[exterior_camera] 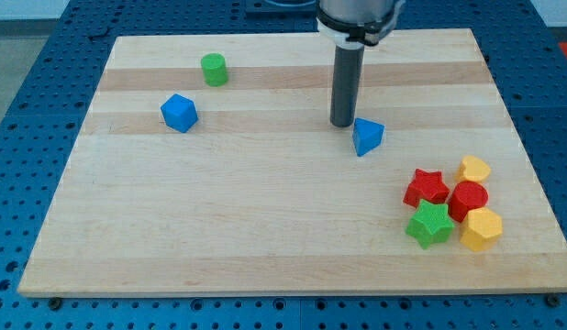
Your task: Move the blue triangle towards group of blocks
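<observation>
The blue triangle [367, 136] lies right of the board's middle. My tip [342, 124] stands just to its upper left, very close to or touching it. The group of blocks sits at the view's lower right: a red star [426, 187], a red cylinder [468, 199], a green star [430, 225], a yellow block [473, 170] and another yellow block [482, 229]. The triangle is apart from the group, up and to the left of it.
A blue cube-like block [179, 113] lies at the view's left. A green cylinder [214, 69] stands near the top left. The wooden board [265, 238] rests on a blue perforated table; the group lies near the board's right edge.
</observation>
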You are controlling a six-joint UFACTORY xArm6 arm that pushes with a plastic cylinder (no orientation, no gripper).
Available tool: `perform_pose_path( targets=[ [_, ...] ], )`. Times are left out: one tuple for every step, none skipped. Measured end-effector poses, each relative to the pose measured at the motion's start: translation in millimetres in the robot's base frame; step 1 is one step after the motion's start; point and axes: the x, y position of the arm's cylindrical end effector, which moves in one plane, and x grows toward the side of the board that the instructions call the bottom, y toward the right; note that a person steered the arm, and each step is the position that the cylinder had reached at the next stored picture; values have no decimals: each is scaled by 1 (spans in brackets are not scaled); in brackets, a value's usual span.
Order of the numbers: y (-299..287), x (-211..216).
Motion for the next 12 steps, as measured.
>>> perform_pose_path(
  targets=[
    [32, 17],
    [57, 35],
    [60, 35],
    [51, 7],
    [18, -21],
    [-20, -20],
    [-38, -2],
    [-38, 15],
    [-37, 27],
    [-26, 32],
    [-10, 39],
    [8, 45]
  ],
)
